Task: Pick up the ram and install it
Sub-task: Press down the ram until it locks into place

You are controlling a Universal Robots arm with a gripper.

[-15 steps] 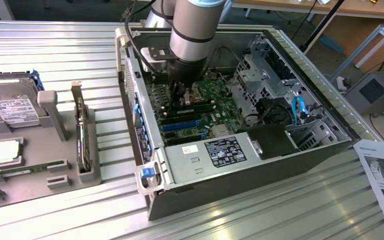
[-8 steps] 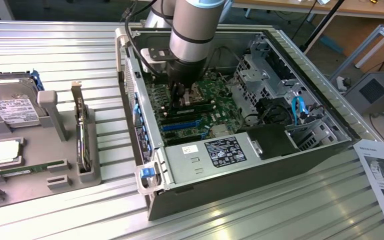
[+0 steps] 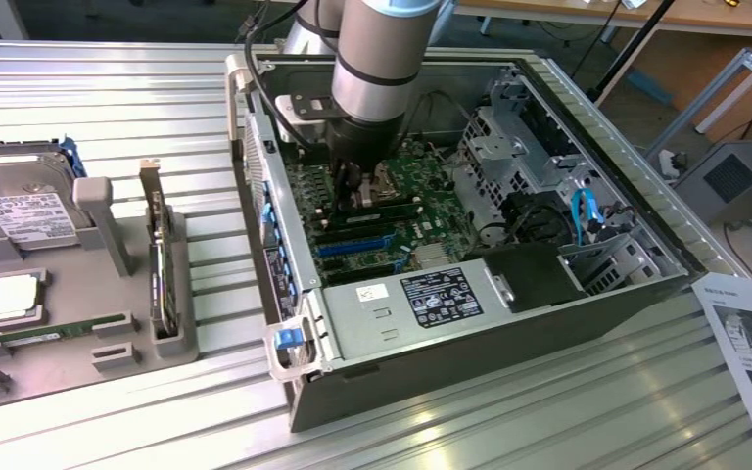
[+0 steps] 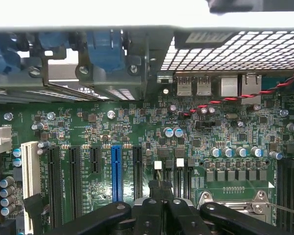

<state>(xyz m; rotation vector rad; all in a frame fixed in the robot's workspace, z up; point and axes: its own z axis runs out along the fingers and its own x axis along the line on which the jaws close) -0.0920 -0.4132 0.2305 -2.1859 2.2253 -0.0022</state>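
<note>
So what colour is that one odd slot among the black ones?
Blue slot, clearest in the wrist view.

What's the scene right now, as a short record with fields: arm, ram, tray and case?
gripper: lowered inside the computer case, just over the motherboard
ram: green stick in a motherboard slot, right at the gripper
tray contents: hard drive, silver processor chip
tray position: on the exterior view's left, beside the case
case: side open, on the ribbed metal table
held item: none
</note>
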